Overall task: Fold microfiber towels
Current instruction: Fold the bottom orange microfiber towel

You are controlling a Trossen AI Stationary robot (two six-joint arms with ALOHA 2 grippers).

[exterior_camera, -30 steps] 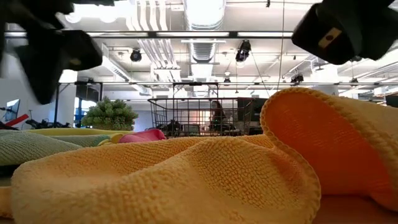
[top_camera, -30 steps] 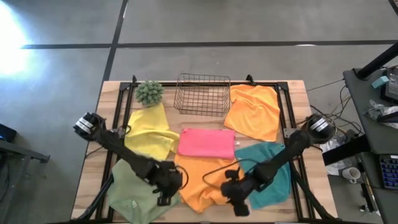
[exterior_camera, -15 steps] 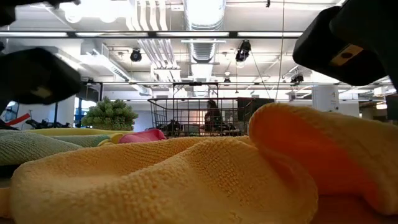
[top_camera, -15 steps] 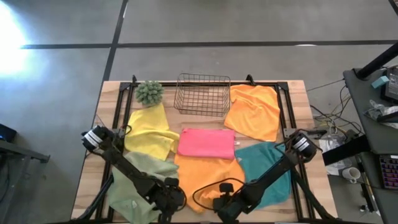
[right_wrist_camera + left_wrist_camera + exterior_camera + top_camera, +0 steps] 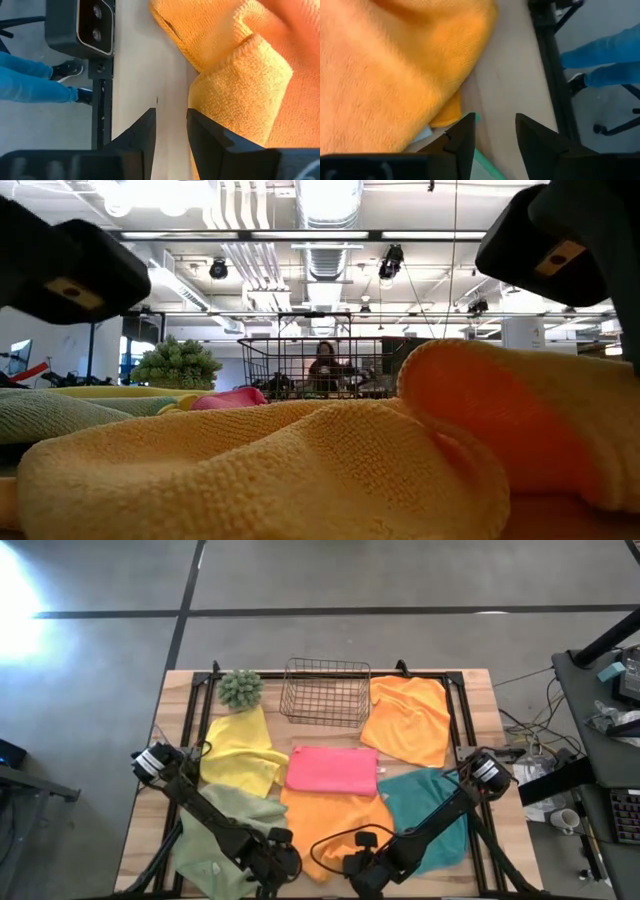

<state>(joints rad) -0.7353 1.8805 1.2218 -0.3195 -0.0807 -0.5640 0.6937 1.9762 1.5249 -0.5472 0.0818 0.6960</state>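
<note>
A grey concrete floor surrounds the wooden counter (image 5: 140, 830), and the low view looks across it into an open room with ceiling ducts and lights. Six microfiber towels cover most of the counter: an orange towel (image 5: 335, 825) rumpled at the near edge, a second orange towel (image 5: 408, 718) lying loose at the far right, a yellow towel (image 5: 240, 748) at the left, a sage green towel (image 5: 215, 840) near the left corner, and a teal towel (image 5: 430, 812) on the right, all unfolded. Only the pink towel (image 5: 332, 769) in the middle lies as a neat rectangle, so the task appears to be barely begun, with five left. A black wire basket (image 5: 325, 692) and a small spiky plant (image 5: 241, 688) stand at the far edge. The left end effector (image 5: 492, 135) and right end effector (image 5: 171, 132) both sit at the near edge beside the rumpled orange towel, fingers parted and holding nothing. No readable writing or brand shows anywhere.
</note>
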